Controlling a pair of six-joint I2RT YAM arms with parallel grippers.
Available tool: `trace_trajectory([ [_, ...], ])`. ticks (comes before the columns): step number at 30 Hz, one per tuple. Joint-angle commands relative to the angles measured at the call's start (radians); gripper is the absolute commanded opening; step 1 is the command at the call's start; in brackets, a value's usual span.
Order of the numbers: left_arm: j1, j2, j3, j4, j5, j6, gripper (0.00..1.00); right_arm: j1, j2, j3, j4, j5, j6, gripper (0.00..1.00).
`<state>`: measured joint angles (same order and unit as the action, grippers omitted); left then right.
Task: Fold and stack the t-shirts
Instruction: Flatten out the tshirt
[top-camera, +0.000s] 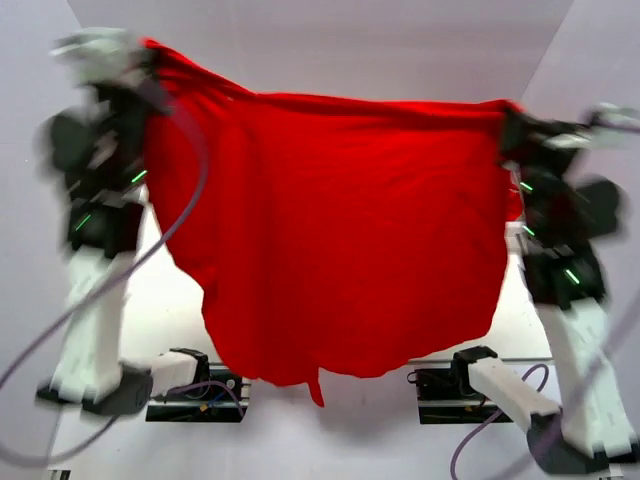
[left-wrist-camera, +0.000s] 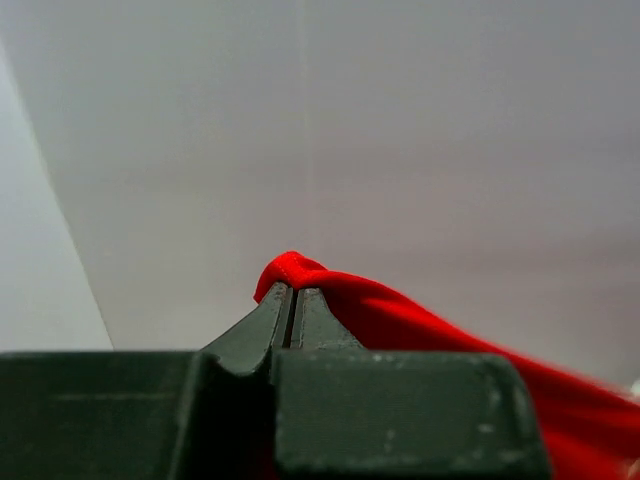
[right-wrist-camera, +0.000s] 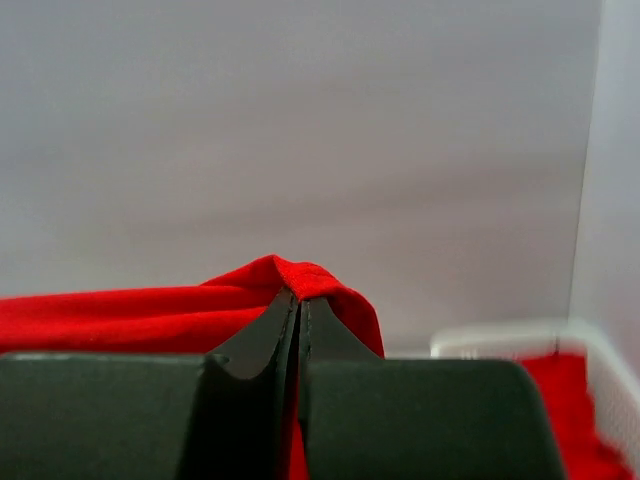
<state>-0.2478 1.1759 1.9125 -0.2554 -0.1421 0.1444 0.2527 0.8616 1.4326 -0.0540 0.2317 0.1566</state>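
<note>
**Me:** My left pincer (left-wrist-camera: 293, 290) is squeezed tight on one top corner of the red t-shirt (top-camera: 340, 230). My right pincer (right-wrist-camera: 298, 298) bites the other top corner.

**Helper:** Where is the shirt?

**Me:** Up in the air, spread wide like a flag. It hangs over the middle of the counter (top-camera: 165, 310), from near the left edge to near the right edge.

**Helper:** What now?

**Me:** I think I should lay it flat. Go fast, both arms level, cloth snug, so the bottom lands first without wrinkles. I must miss the white basket (right-wrist-camera: 520, 340).
</note>
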Motion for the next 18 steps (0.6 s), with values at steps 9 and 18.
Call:
trace_trajectory([
  [9, 0.036, 0.815, -0.153, 0.096, -0.094, -0.069, 0.0, -0.023, 0.736, -0.198, 0.181, 0.003, 0.1, 0.0],
  [18, 0.068, 1.217, 0.186, 0.087, 0.013, -0.055, 1.0, -0.036, 1.29, 0.421, -0.106, -0.152, 0.051, 0.9],
])
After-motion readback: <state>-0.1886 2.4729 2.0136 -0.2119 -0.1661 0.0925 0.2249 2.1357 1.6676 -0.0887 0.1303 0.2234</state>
